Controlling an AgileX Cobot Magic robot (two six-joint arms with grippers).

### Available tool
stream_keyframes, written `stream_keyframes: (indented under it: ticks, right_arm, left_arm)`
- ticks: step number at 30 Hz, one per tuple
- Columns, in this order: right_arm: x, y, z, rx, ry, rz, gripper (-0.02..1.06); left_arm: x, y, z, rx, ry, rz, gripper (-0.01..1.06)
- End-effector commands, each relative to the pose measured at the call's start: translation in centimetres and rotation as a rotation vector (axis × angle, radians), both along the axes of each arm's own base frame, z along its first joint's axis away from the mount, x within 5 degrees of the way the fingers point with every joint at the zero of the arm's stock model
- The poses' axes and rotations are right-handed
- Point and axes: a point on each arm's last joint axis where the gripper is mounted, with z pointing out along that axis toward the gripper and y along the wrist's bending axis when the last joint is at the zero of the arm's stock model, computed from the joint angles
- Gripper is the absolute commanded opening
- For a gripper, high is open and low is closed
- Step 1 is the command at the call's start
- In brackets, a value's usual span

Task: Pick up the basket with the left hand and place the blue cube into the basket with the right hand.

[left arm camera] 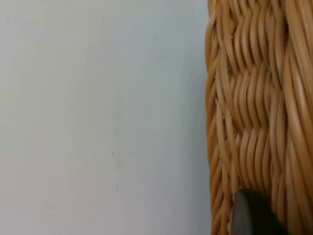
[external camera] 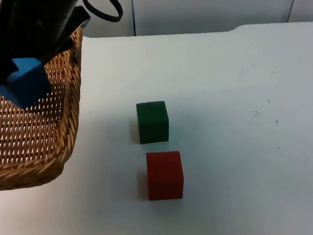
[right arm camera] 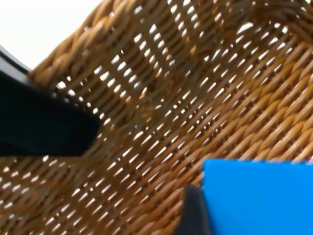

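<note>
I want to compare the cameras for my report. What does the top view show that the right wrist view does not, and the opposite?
Top view alone: the green cube and the red cube on the white table, outside the basket. Right wrist view alone: a close look through the basket's open weave and a black fingertip beside the blue cube. Both: the right gripper holding the blue cube over the basket.
</note>
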Motion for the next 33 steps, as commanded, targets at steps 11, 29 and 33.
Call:
stream_keyframes:
  ticks: [11,29,33]
  right_arm:
    - [-0.9,-0.6,4.0,0.039,-0.043,0.024,0.74]
    - [-6.4,-8.7,22.8,0.170,-0.352,0.056,0.73]
    - [-7.8,-10.3,24.6,0.141,-0.368,0.091,0.73]
  left_arm:
    - [0.2,-0.3,0.4,-0.039,-0.015,0.005,0.00]
    - [0.5,-0.3,0.7,-0.047,-0.067,0.016,0.00]
    - [0.7,-0.1,0.6,-0.026,-0.070,0.034,0.00]
